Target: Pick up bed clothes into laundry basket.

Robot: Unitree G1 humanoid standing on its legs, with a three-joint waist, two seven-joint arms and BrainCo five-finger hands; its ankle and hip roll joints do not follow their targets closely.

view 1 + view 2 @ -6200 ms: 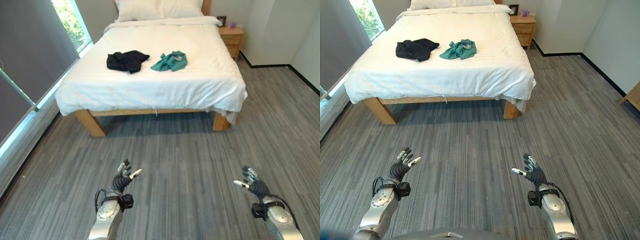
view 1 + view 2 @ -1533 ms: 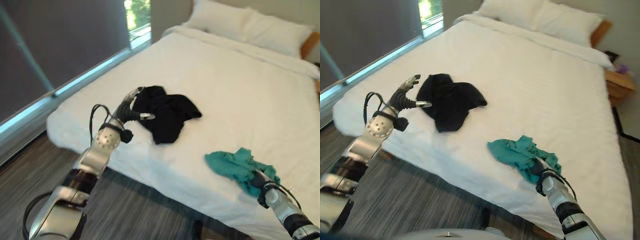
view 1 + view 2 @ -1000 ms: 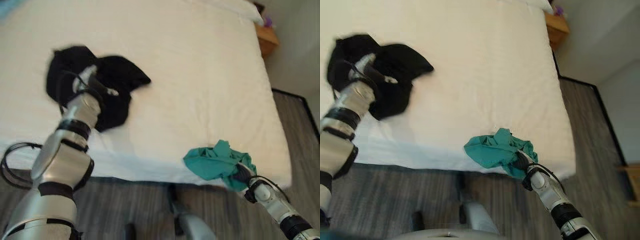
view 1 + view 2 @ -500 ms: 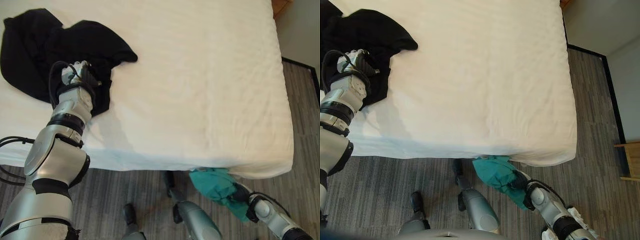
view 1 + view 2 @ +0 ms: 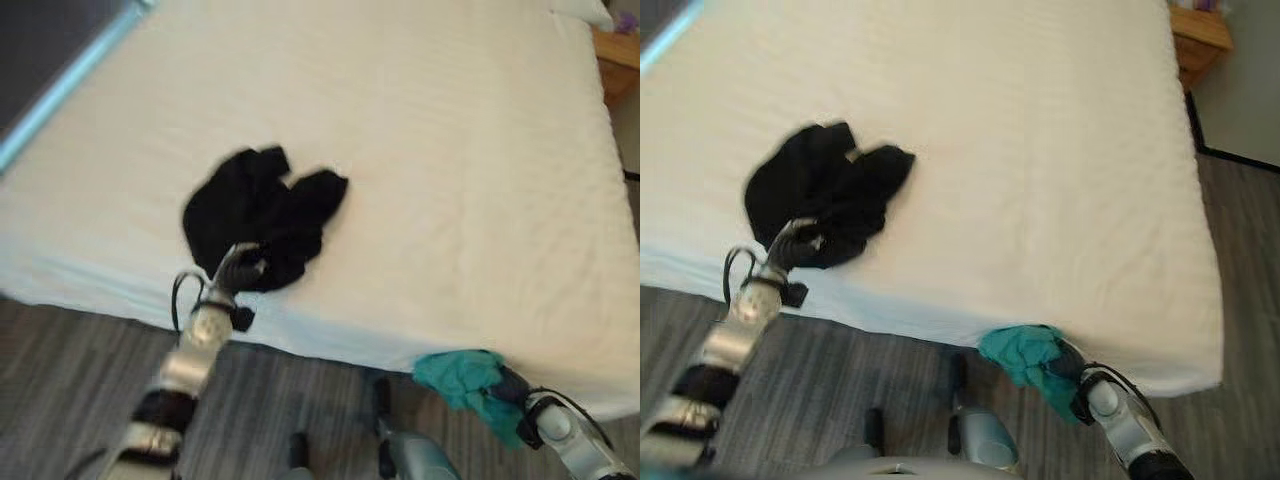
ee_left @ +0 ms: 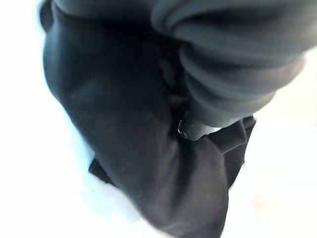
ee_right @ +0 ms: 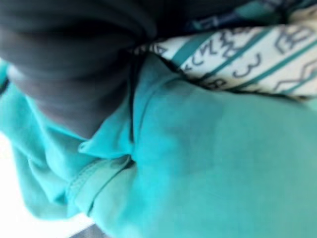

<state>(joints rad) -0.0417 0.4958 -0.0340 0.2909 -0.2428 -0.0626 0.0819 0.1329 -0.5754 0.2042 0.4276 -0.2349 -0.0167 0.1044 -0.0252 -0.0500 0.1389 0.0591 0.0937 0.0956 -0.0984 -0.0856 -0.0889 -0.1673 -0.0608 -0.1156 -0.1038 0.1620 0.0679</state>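
A: Bed clothes first. The black garment [image 5: 262, 215] lies crumpled on the white bed [image 5: 460, 170], close to the bed's near edge and toward its left side.

B: And the other piece?

A: The teal garment [image 5: 468, 382] is off the mattress. It hangs bunched just below the bed's near edge, above the grey floor [image 5: 60, 380], at the end of the right arm.

B: Is the right hand [image 5: 1077, 366] holding it?

A: Yes. In the right wrist view the dark fingers curl into the teal garment, which has a white patterned panel [image 7: 237, 54] showing along one fold. The cloth wraps over most of the hand.

B: What about the left hand [image 5: 236, 270]?

A: It sits at the near rim of the black garment, touching it. In the left wrist view its fingers [image 6: 218, 64] are curled down over the dark cloth, with one fingertip pressed into a fold, so it looks closed on the cloth.

B: Anything else around?

A: A wooden nightstand [image 5: 1200, 35] stands at the far right corner of the bed. The two garments are well apart from each other.
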